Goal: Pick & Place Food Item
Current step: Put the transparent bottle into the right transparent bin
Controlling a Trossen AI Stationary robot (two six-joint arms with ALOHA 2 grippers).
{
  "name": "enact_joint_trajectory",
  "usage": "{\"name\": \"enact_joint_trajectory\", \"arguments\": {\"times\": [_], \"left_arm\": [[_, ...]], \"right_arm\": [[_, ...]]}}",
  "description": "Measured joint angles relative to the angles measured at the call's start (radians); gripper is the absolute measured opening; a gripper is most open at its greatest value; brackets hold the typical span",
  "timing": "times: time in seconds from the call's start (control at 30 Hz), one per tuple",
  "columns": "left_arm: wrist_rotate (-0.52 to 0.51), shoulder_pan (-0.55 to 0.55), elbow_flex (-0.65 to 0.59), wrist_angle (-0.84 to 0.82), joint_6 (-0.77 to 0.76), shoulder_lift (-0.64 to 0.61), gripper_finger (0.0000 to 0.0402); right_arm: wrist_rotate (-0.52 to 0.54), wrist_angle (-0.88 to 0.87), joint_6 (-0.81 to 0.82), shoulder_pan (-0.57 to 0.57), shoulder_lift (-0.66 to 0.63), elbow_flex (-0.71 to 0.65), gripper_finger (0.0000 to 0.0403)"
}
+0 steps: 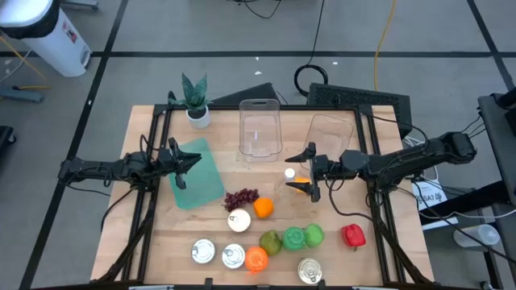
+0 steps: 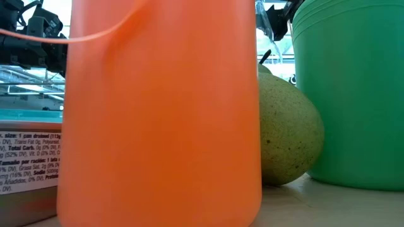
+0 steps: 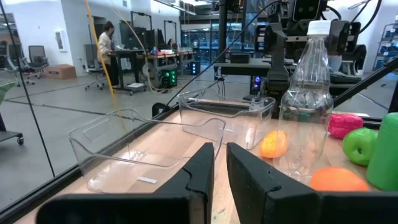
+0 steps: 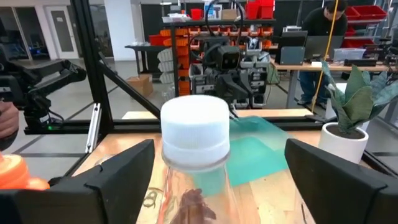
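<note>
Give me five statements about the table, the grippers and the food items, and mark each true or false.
1. The right gripper stands open around the clear bottle with the white cap. True.
2. The left gripper is wide open. False: its fingers are shut, over the teal cutting board.
3. The grapes lie inside a clear bin. False: they lie on the table, and both clear bins look empty.
4. The potted plant stands near a back corner of the table. True.
5. The red pepper is held by the right gripper. False: it lies on the table, apart from it.
</note>
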Motion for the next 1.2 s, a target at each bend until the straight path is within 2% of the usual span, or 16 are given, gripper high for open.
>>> {"name": "enact_joint_trajectory", "arguments": {"times": [0.27,0.73,0.93,1.2], "left_arm": [[0.000,0.000,0.000,0.000,0.000,0.000,0.0051],[0.008,0.000,0.000,0.000,-0.002,0.000,0.0051],[0.008,0.000,0.000,0.000,-0.002,0.000,0.0051],[0.008,0.000,0.000,0.000,-0.001,0.000,0.0051]], "right_arm": [[-0.001,0.070,0.000,0.000,0.066,0.000,0.0308],[0.000,0.113,0.000,0.000,0.070,0.000,0.0266],[-0.001,0.114,0.022,0.000,0.070,0.000,0.0218],[-0.034,0.120,0.016,0.000,0.070,0.000,0.0130]]}}
